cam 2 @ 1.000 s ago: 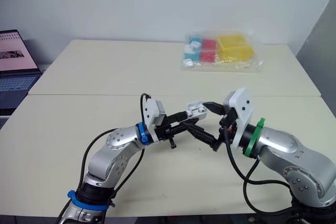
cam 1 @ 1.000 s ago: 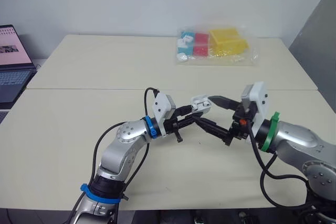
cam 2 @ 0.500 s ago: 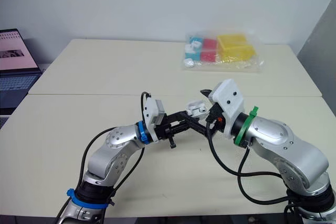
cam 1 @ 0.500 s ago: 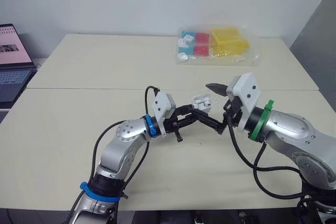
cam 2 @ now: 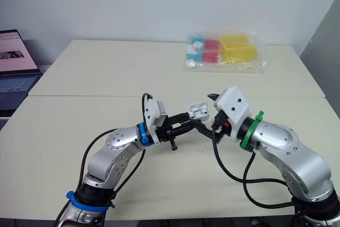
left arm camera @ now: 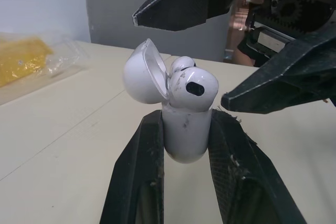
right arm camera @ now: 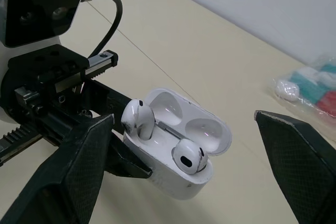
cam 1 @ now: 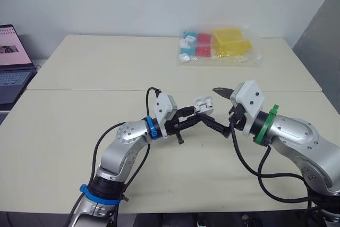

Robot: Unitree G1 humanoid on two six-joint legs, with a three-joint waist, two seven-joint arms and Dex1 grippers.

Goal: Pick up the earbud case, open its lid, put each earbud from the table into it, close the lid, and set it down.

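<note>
Right gripper (right arm camera: 181, 120) has backed off a touch toward its own side since half a second ago, and the case (cam 1: 203, 104) hasn't budged.
Left gripper (left arm camera: 185, 118) is clamped on the lower body of the case, holding it upright in the air above the middle of the table (cam 1: 79, 104). Lid (right arm camera: 203, 129) is flipped open and both earbuds (right arm camera: 137, 119) are sitting in their slots. Right gripper's fingers are spread wide and gripping nothing; one tip is up above the case, the other is lower down beside it, neither touching. Plastic bag (cam 1: 218, 46) of coloured bits sits well apart at the far side of the table.
</note>
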